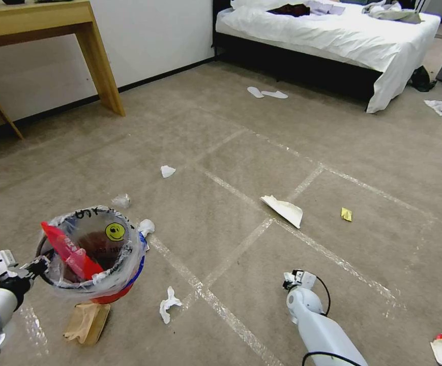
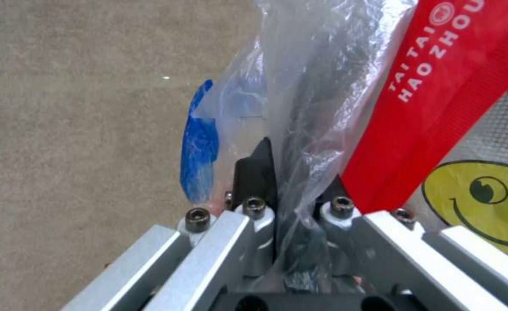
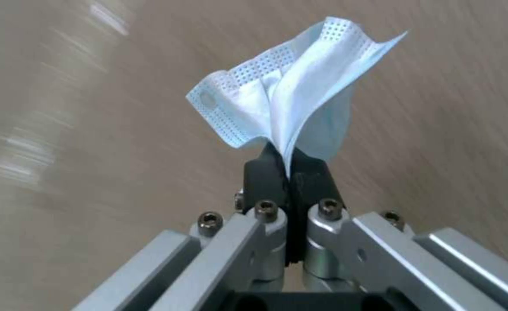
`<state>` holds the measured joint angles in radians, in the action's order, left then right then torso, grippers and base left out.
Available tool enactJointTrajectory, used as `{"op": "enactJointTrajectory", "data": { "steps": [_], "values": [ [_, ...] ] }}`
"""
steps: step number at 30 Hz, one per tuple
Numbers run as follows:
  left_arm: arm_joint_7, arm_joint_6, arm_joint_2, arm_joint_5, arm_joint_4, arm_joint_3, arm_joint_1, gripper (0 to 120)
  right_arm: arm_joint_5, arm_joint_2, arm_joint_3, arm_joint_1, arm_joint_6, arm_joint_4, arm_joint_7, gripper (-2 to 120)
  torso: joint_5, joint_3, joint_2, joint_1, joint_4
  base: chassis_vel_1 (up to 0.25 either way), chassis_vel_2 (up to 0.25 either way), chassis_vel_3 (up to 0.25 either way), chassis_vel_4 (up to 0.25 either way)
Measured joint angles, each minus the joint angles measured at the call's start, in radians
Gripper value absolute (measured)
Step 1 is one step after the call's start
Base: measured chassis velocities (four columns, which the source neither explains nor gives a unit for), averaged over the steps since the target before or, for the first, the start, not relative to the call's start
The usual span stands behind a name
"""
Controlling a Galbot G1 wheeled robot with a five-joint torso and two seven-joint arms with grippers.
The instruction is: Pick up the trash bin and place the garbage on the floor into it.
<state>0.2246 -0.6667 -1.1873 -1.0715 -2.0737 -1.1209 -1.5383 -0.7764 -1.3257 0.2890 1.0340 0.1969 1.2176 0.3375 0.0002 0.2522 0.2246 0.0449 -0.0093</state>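
Two grippers, both closed: left gripper (image 2: pixel 291 181) pinches rim of trash bin (image 1: pixel 96 254) at near left, held just above floor (image 1: pixel 282 152); right gripper (image 3: pixel 288 172) clamps a blue mask (image 3: pixel 288 99). Mask looks light, floppy, so edge pinch suits. Bin likely light, liner slippery.

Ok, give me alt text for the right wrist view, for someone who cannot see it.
The right gripper pinches a crumpled pale blue face mask between its shut black jaws, the mask standing up above them. Behind it is beige carpet, streaked with shiny tape.
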Motion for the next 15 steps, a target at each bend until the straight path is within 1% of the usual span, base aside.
{"op": "enactJointTrajectory", "data": {
  "steps": [1,2,3,4,5,6,7,8,9,11,12,14,15],
  "values": [
    [0.000,0.000,0.000,0.000,0.000,0.000,0.000,3,0.000,0.000,0.000,0.000,0.000,0.000,0.000,0,0.0000,0.000,0.000,0.000,0.0000,0.000,0.000,0.000,0.000],
    [0.000,0.000,-0.001,0.000,-0.001,0.001,0.000,3,-0.008,0.013,-0.005,0.020,-0.033,0.055,-0.032,0,-0.0003,0.000,0.000,0.000,0.0002,0.000,0.000,0.000,0.000],
    [0.000,0.000,-0.001,0.000,-0.001,0.001,0.000,3,-0.008,0.013,-0.005,0.020,-0.033,0.055,-0.032,0,-0.0003,0.000,0.000,0.000,0.0002,0.000,0.000,0.000,0.000],
    [0.000,0.000,-0.004,0.000,-0.004,0.005,0.001,3,-0.016,0.040,-0.019,0.060,-0.112,0.151,-0.105,0,-0.0004,0.000,0.000,0.000,0.0003,0.000,0.000,0.000,0.000],
    [0.000,0.000,-0.008,0.001,-0.009,0.010,0.001,3,-0.019,0.070,-0.033,0.092,-0.218,0.236,-0.194,0,0.0000,0.000,0.000,0.000,-0.0001,0.000,0.000,0.000,0.000],
    [0.000,0.000,-0.008,0.001,-0.009,0.010,0.001,3,-0.019,0.070,-0.033,0.092,-0.218,0.236,-0.194,0,0.0000,0.000,0.000,0.000,-0.0001,0.000,0.000,0.000,0.000],
    [0.000,0.000,-0.011,0.002,-0.012,0.014,0.000,3,-0.018,0.094,-0.043,0.111,-0.293,0.300,-0.265,0,-0.0002,0.000,0.000,0.000,0.0000,0.000,0.000,0.000,0.000],
    [-0.001,0.000,-0.013,0.002,-0.016,0.017,-0.001,3,-0.020,0.118,-0.053,0.123,-0.346,0.348,-0.334,0,-0.0001,0.000,0.000,0.000,0.0000,0.000,0.000,0.000,0.000],
    [-0.001,0.000,-0.013,0.002,-0.016,0.017,-0.001,3,-0.020,0.118,-0.053,0.123,-0.346,0.348,-0.334,0,-0.0001,0.000,0.000,0.000,0.0000,0.000,0.000,0.000,0.000],
    [-0.002,-0.001,-0.018,0.009,-0.025,0.025,-0.005,3,-0.037,0.195,-0.091,0.138,-0.469,0.466,-0.512,0,-0.0004,0.000,0.000,0.000,0.0002,0.000,0.000,0.000,0.000],
    [-0.002,-0.001,-0.018,0.009,-0.025,0.025,-0.005,3,-0.037,0.195,-0.091,0.138,-0.469,0.466,-0.512,0,-0.0004,0.000,0.000,0.000,0.0002,0.000,0.000,0.000,0.000],
    [-0.003,-0.005,-0.022,0.010,-0.037,0.033,-0.010,3,-0.068,0.272,-0.147,0.125,-0.561,0.558,-0.664,0,-0.0001,0.000,0.000,0.000,0.0002,0.000,0.000,0.000,0.000],
    [-0.003,-0.005,-0.022,0.010,-0.037,0.033,-0.010,3,-0.068,0.272,-0.147,0.125,-0.561,0.558,-0.664,0,-0.0001,0.000,0.000,0.000,0.0002,0.000,0.000,0.000,0.000]
  ]
}}
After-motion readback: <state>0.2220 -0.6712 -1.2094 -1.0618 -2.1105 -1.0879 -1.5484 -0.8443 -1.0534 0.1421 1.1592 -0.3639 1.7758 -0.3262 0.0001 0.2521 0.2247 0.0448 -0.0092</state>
